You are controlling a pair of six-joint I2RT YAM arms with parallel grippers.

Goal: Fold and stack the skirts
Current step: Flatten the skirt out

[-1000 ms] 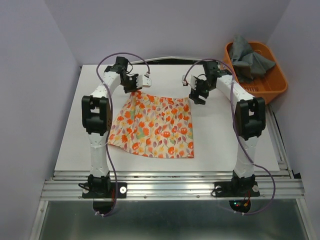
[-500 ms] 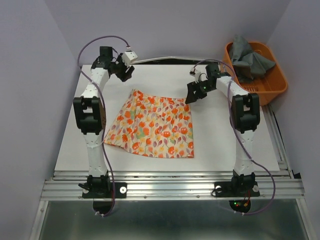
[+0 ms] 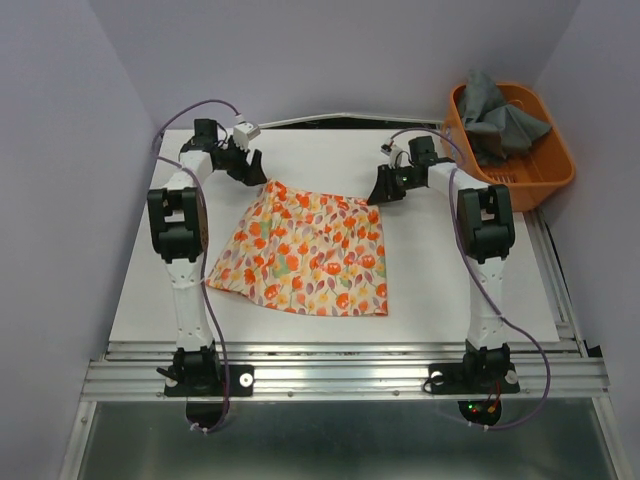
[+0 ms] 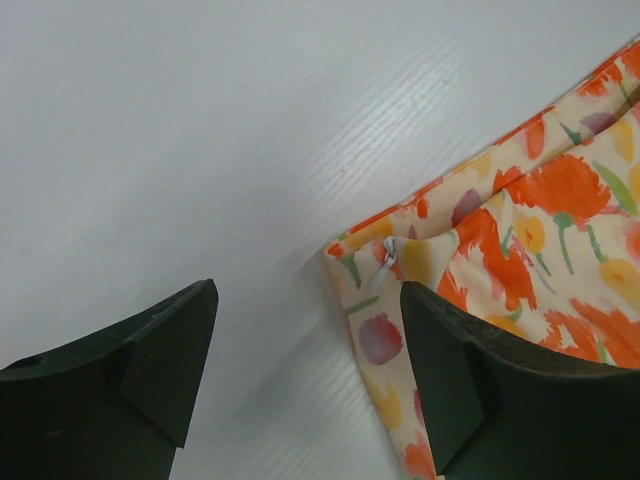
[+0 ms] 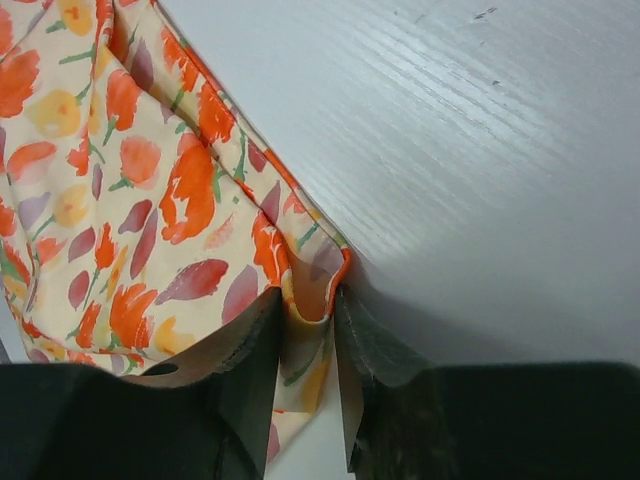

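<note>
Reaching to the far left of the table point(image 3: 440, 280), the left gripper point(image 4: 310, 335) is wide open and empty. Mostly bare table lies between its fingers. The far left corner of the floral skirt point(image 3: 305, 250) sits just inside one finger, partly under it. The gripper probably needs to shift toward the cloth before it can pinch that corner. The skirt is spread across the middle of the table, cream with orange, red and yellow leaves. Its far edge runs from one gripper to the other. At the far right corner, the right gripper point(image 5: 308, 335) is nearly closed, with a fold of the hem pinched between its fingers. Farther right, by the table's far right corner, the grey skirt point(image 3: 495, 115) is bunched in an orange basket point(image 3: 555, 170).
</note>
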